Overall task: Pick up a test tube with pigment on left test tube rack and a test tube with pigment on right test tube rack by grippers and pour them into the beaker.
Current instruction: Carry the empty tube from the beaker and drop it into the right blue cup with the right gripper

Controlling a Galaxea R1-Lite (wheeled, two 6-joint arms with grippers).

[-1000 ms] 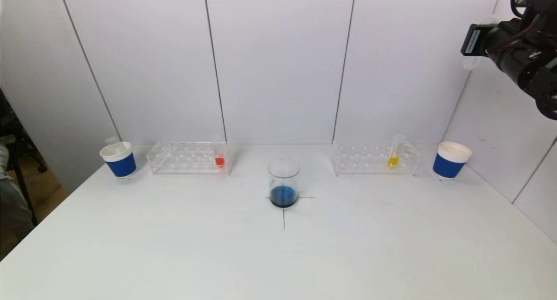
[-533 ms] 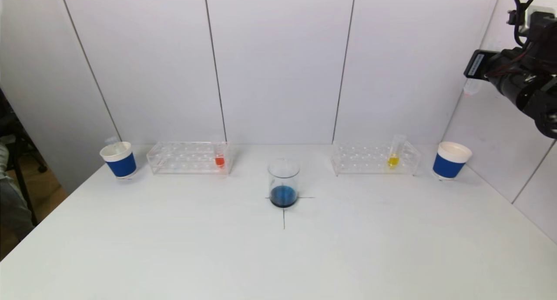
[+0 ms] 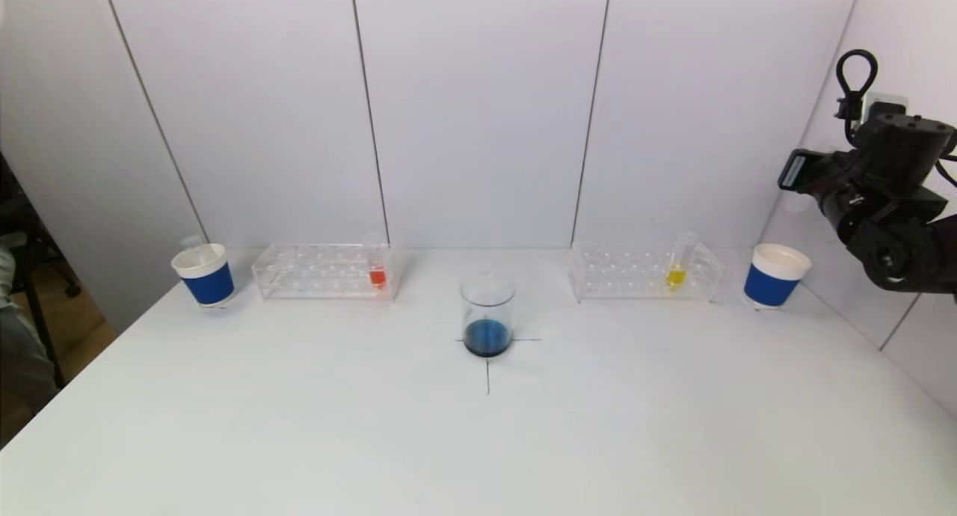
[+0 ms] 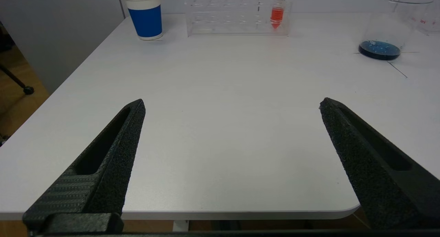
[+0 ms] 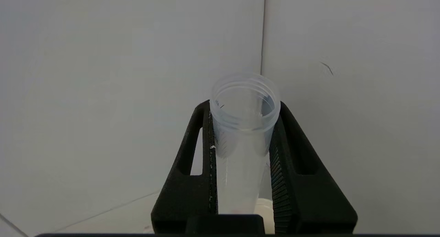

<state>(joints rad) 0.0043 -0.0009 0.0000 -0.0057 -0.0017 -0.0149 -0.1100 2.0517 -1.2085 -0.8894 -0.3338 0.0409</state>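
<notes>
Only the right wrist view shows the empty test tube (image 5: 242,127) clamped

Right arm (image 3: 890,224): reaching in high at the right edge of the head view, wrist pointing toward the wall. Right gripper (image 5: 244,127): clamping an empty test tube (image 5: 244,134) between both fingers. Left gripper (image 4: 232,104): hovering low, jaws spreading wide, holding nothing.

Bright even overhead light, soft faint shadows, sharp focus, no glare
</notes>
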